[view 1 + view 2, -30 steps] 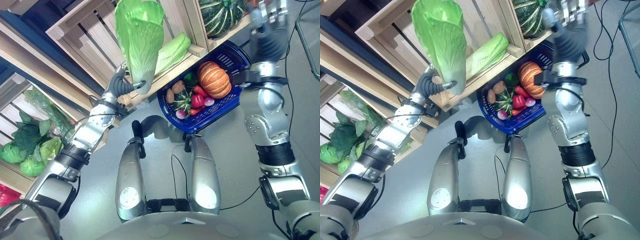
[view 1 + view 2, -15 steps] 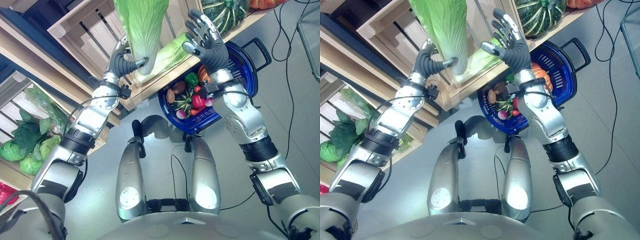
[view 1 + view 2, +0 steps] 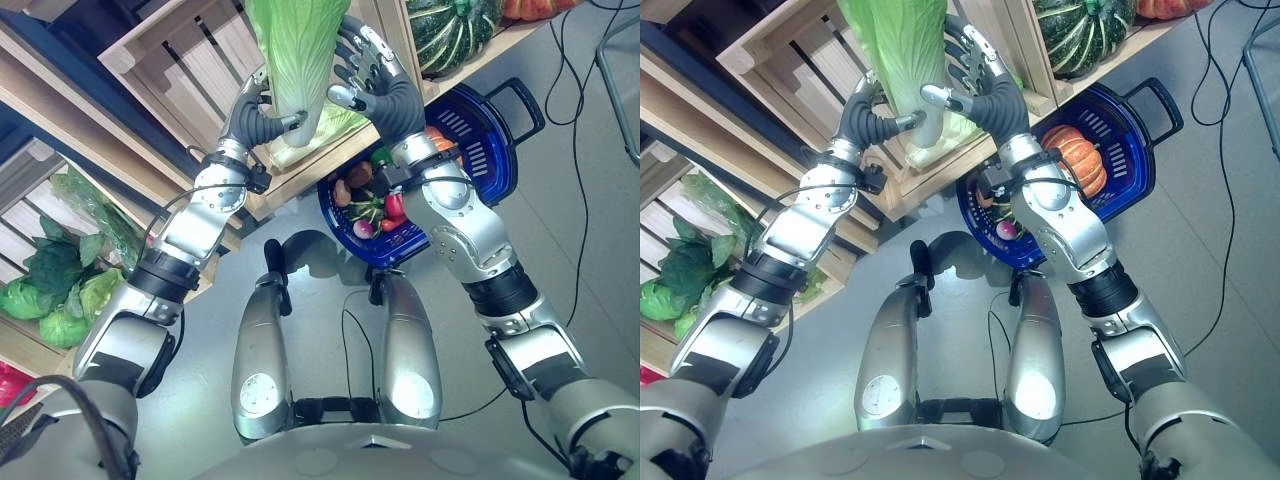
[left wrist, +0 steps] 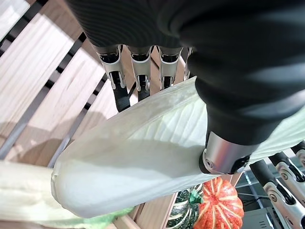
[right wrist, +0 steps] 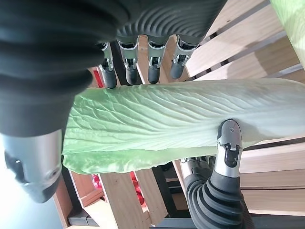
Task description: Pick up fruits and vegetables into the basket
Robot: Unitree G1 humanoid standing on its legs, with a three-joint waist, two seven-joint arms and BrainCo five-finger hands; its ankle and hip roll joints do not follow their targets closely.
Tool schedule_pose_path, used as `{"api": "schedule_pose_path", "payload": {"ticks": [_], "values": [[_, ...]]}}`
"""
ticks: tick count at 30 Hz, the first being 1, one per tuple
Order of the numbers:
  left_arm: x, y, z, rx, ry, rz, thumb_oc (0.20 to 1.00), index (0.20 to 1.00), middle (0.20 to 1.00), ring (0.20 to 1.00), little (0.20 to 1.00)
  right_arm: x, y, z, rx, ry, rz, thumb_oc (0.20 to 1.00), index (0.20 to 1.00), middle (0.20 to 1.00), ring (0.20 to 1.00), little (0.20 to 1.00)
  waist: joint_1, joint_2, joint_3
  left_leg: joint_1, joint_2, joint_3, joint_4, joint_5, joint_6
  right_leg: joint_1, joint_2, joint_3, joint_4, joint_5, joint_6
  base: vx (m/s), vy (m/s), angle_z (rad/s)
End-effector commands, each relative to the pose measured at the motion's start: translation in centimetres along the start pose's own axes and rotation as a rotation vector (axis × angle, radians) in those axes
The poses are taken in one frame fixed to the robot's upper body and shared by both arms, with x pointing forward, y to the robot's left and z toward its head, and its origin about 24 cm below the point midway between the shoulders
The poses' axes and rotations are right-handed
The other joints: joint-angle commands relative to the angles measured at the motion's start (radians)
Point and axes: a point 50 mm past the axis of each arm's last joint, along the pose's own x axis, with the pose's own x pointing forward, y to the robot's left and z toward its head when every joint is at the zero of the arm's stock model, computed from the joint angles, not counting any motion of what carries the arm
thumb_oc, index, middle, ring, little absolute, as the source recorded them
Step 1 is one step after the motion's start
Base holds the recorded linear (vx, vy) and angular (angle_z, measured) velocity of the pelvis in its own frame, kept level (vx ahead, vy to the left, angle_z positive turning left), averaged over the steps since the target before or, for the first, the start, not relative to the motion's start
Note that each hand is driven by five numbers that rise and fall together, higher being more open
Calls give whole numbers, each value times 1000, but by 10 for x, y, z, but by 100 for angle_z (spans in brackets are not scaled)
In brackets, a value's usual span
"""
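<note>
a long napa cabbage is held up in front of the wooden crates, beside the blue basket.

the pale stem end is clamped by the left hand, with fingers curled behind it and the thumb pressed on the front, as is seen in the left wrist view. the right hand is placed on the other side of the cabbage; in its wrist view the fingers are open beside the leafy part and the thumb is not closed on it, so the head is judged to be gripped by the left hand only. the leaves are crinkled and veined, the stem smooth and whitish. in the plastic grid basket a ribbed orange pumpkin and small red and green vegetables are already laid.
</note>
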Motion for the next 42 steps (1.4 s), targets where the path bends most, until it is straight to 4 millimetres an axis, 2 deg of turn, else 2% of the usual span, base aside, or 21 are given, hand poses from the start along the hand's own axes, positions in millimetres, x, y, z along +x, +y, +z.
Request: {"api": "schedule_pose_path", "payload": {"ticks": [1, 10, 15, 20, 24, 32, 42], "values": [[9, 1, 58, 44, -267, 12, 200, 200, 200, 200, 200, 10, 24, 24, 84, -107, 66, 1000, 1000, 1000, 1000, 1000, -4, -9, -37, 26, -69, 57, 30, -79, 56, 72, 13, -7, -48, -13, 45, 0, 0, 0], [7, -6, 68, 157, -357, 64, 200, 200, 200, 200, 200, 10, 23, 9, 174, -52, -17, 1000, 1000, 1000, 1000, 1000, 2, -20, -37, 27, -71, 54, 20, -71, 57, 77, 13, -14, -62, -2, 44, -1, -11, 3], [6, -5, 69, 199, -352, 165, 200, 200, 200, 200, 200, 11, 17, 2, 211, -44, -144, 1000, 1000, 1000, 1000, 1000, 6, -26, -37, 29, -70, 54, 21, -73, 57, 80, 13, -17, -61, -1, 44, 0, 0, 0], [8, -9, 56, 44, -204, 168, 200, 200, 200, 200, 200, 10, 13, 8, 186, -105, -186, 1000, 1000, 1000, 1000, 1000, 4, -27, -37, 30, -71, 52, 18, -75, 56, 79, 15, -15, -61, -4, 47, 0, 0, 0], [5, -9, 48, -31, -157, 217, 200, 200, 200, 200, 200, 8, 13, 13, 157, -129, -199, 1000, 1000, 1000, 1000, 1000, 2, -24, -37, 31, -72, 51, 14, -73, 58, 78, 17, -12, -63, -2, 47, 0, 0, 0], [-1, 7, 54, 146, -246, 317, 200, 200, 200, 200, 200, 4, 8, 8, 199, -68, -212, 1000, 1000, 1000, 1000, 1000, 8, -20, -37, 31, -78, 44, 17, -73, 57, 84, 15, -14, -64, -5, 43, 0, 0, 0], [0, 6, 69, 403, -373, 327, 200, 200, 200, 200, 200, 7, 17, -6, 276, 23, -146, 1000, 1000, 1000, 1000, 1000, 16, -36, -37, 34, -76, 36, 19, -74, 55, 93, 18, -14, -68, -2, 39, 1, -12, 0]]}}
